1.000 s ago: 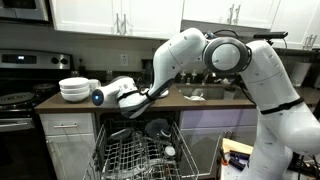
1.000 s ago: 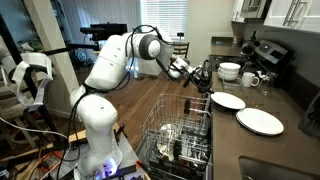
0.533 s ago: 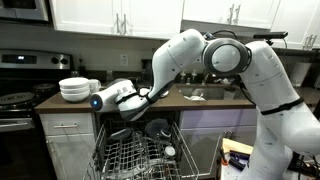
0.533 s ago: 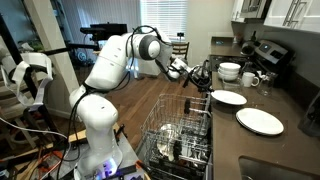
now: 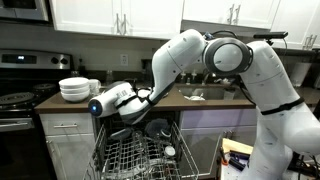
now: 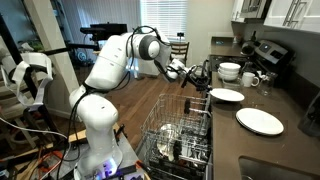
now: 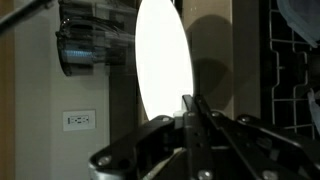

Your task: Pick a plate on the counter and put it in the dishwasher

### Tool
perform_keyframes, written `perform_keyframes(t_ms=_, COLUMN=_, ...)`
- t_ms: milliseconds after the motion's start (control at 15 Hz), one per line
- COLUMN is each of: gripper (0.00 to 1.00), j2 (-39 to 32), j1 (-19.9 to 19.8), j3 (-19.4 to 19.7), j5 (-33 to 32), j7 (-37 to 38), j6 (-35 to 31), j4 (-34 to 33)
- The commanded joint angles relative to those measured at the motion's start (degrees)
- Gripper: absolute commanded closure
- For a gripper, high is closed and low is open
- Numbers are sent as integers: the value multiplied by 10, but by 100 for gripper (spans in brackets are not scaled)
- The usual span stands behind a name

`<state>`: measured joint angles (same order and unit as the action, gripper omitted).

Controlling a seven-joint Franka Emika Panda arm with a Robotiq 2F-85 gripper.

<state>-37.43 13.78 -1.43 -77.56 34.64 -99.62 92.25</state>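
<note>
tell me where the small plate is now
Wrist view: the plate is clamped by its rim in the jaws. In an exterior view it's at the counter edge, between the bowls and a larger plate.

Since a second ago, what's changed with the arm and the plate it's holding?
The pincer, shut on the plate, has shifted slightly at about the same height, carrying the plate along. Nothing was taken hold of or let go. The stack of bowls, the larger plate and the rack stayed where they were.
</note>
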Motion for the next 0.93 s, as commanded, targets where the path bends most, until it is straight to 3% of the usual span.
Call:
perform_keyframes(t_ms=0, gripper=98, j2=30, j1=-1, j3=-14, j5=-33, j7=7, j6=-21, j4=39)
perform_keyframes(t_ms=867, gripper=98, j2=1, j1=3, j3=-24, j5=-16, j7=13, j6=3, j4=18)
